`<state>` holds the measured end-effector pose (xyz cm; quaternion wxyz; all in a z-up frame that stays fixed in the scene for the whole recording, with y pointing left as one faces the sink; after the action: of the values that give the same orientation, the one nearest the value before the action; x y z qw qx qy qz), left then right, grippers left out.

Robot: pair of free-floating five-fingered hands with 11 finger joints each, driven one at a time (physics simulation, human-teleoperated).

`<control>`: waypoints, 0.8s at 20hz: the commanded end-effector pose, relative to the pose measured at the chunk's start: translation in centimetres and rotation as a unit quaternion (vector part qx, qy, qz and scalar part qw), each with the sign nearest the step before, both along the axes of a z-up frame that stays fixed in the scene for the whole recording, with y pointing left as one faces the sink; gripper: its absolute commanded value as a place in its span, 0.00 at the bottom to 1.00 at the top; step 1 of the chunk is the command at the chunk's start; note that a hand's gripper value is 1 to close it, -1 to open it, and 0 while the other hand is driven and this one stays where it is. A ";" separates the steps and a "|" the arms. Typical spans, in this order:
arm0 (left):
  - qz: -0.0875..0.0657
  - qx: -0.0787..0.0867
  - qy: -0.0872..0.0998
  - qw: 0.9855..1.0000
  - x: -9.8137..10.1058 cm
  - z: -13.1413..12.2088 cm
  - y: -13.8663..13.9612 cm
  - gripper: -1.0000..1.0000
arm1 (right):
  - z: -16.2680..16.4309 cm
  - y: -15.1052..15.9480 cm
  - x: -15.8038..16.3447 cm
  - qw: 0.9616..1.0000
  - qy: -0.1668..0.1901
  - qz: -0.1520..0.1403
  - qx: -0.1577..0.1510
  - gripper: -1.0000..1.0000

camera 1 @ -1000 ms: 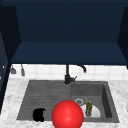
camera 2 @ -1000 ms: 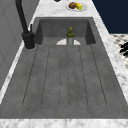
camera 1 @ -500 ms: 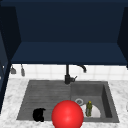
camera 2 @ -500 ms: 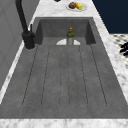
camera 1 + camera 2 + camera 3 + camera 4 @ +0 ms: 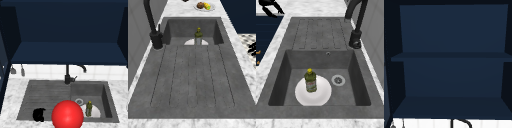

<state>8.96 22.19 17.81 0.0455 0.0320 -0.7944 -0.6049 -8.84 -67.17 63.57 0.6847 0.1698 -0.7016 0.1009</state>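
Observation:
My left hand [image 5: 38, 115] hovers at the front edge of the grey drainboard [image 5: 45, 95], fingers relaxed and spread, holding nothing. The same hand appears at the right edge of the left side view [image 5: 252, 48] and in the top left corner of the right side view [image 5: 268, 5]. A green bottle [image 5: 310, 81] with a yellow cap stands upright on a white plate [image 5: 323, 95] in the sink basin; the bottle [image 5: 89, 108] [image 5: 198, 35] is well to the right of the hand. A large red ball [image 5: 67, 115] sits low in the middle of the front view.
The black faucet [image 5: 67, 77] [image 5: 356, 37] rises at the back between drainboard and basin. A round drain [image 5: 338, 80] lies beside the plate. A plate of fruit [image 5: 204, 5] rests on the marble counter past the basin. Dark blue open shelves [image 5: 451, 56] hang above.

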 end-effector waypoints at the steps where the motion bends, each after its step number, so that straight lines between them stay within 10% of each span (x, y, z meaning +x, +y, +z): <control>1: 0.000 0.000 0.000 1.000 0.0 0.0 0.0 0.50 | -1.4 -1.7 0.0 0.999 0.000 0.037 -0.002 0.00; 16: 0.000 0.000 0.000 1.000 0.0 0.0 0.0 0.50 | -5.9 -5.4 0.2 0.994 -0.010 0.101 -0.042 0.00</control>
<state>8.96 22.19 17.81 0.0455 0.0320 -0.7944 -0.6049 -8.58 -72.34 58.84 0.6715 0.2015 -0.6955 0.1574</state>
